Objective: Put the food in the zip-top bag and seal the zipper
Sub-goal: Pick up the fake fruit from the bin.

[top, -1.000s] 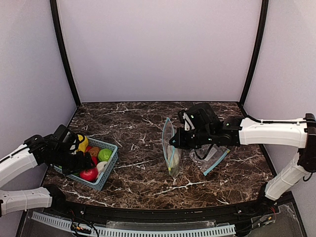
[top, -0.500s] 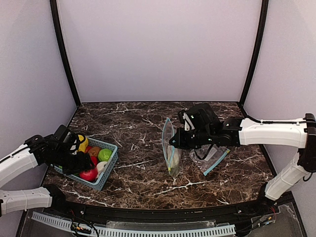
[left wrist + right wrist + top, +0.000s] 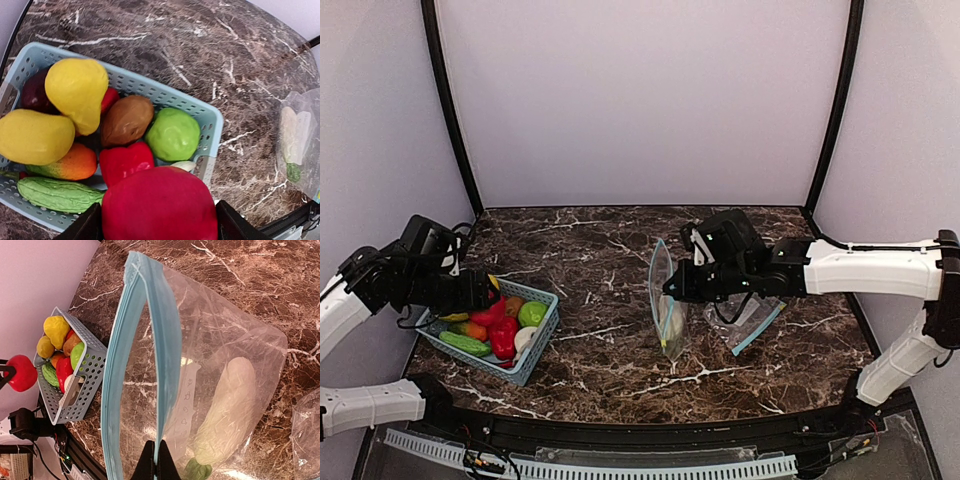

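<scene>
My left gripper (image 3: 158,222) is shut on a red apple (image 3: 160,202) and holds it above the teal basket (image 3: 212,122). The right wrist view shows that apple (image 3: 21,372) hanging clear of the basket (image 3: 87,390). More food lies in the basket: two yellow pears (image 3: 77,90), a brown fruit (image 3: 127,120), a green apple (image 3: 172,134), a red pepper (image 3: 125,162) and a green cucumber (image 3: 55,195). My right gripper (image 3: 156,467) is shut on the blue zipper rim of the zip-top bag (image 3: 220,355), holding it upright and open. A cream-white and green vegetable (image 3: 225,410) lies inside.
A second clear bag (image 3: 752,322) lies flat on the marble table to the right of the held one. The basket (image 3: 545,335) stands at the table's left edge, near the left wall. The enclosure's walls close in the back and both sides.
My left gripper closed on the red apple in the basket and lifted it up and to the left. The right arm and the bag have not moved.
</scene>
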`<state>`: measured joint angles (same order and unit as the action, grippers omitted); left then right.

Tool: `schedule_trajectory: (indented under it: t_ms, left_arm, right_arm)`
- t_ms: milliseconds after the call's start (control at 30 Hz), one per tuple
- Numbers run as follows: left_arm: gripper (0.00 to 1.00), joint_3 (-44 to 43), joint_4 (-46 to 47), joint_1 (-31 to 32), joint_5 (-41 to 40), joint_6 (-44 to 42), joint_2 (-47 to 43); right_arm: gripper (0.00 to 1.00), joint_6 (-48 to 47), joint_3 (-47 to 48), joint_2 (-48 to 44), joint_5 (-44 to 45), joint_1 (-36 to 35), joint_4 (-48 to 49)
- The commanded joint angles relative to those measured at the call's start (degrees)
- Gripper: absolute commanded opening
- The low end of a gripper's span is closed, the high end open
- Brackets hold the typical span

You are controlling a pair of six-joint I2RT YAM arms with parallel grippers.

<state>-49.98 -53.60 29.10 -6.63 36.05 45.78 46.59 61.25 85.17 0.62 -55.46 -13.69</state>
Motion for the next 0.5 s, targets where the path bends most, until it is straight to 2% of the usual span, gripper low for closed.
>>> schedule_trajectory:
  t_ms: [0, 67, 133, 233, 367, 467]
  left_arm:
    - [0.64, -3.6, 4.47, -0.1, 4.8, -5.87, 0.8]
    - [0.62, -4.36, 10.48, 0.83, 12.22, -5.61, 1.45]
    - [0.61, -5.09, 16.73, 3.42, 13.95, -4.4, 2.6]
    - [0.61, -7.08, 23.3, 9.51, 12.03, -3.41, 5.9]
    - [0.61, -11.23, 33.15, 18.52, 11.01, -3.34, 14.94]
    - [0.6, -14.1, 39.84, 21.4, 13.54, -3.33, 22.59]
  right_arm:
    - [0.0, -1.43, -0.24, -0.82, -2.19, 0.18, 1.82]
    - [0.0, -2.09, 0.03, -0.68, -2.99, 0.16, 1.97]
    - [0.0, -2.92, 0.3, -0.57, -3.5, 0.15, 1.93]
    - [0.0, -3.6, 0.82, -0.44, -3.94, 0.1, 1.67]
    - [0.0, -3.93, 1.07, -0.2, -4.67, 0.09, 1.65]
    - [0.0, -3.95, 1.07, 0.0, -5.21, 0.09, 1.65]
